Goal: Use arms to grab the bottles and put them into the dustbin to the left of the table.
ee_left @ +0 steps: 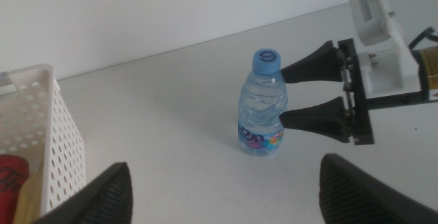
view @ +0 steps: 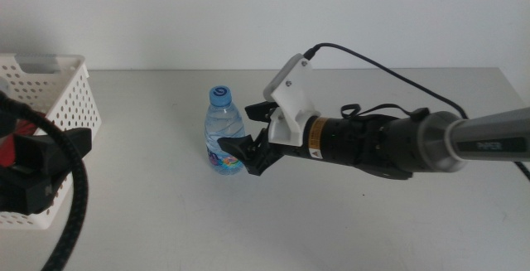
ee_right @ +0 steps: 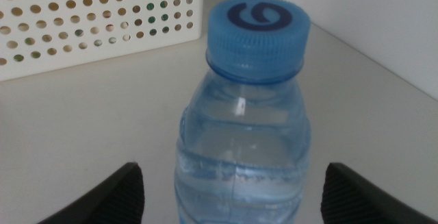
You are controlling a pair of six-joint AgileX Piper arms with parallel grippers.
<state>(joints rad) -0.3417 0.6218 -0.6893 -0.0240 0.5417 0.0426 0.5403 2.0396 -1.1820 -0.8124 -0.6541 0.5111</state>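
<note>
The small clear blue water bottle [view: 224,132] with a blue cap stands upright on the light-grey table [view: 373,229], right of the dustbin. My right gripper [view: 243,130] comes in from the right. It is open, with both jaw tips just short of the bottle, about at label height. The right wrist view shows the bottle [ee_right: 243,128] close up just ahead of the spread jaws. The left wrist view shows the bottle [ee_left: 263,104] and the right gripper [ee_left: 284,95] at its side. My left gripper [ee_left: 224,162] is open and empty, by the white perforated dustbin [view: 54,84].
The dustbin [ee_left: 48,135] holds a red can [ee_left: 10,176] and something pale yellow [ee_left: 27,198] beside it. My left arm [view: 37,167] and its thick black cable [view: 74,213] hang over the dustbin's front corner. A white wall stands behind the table.
</note>
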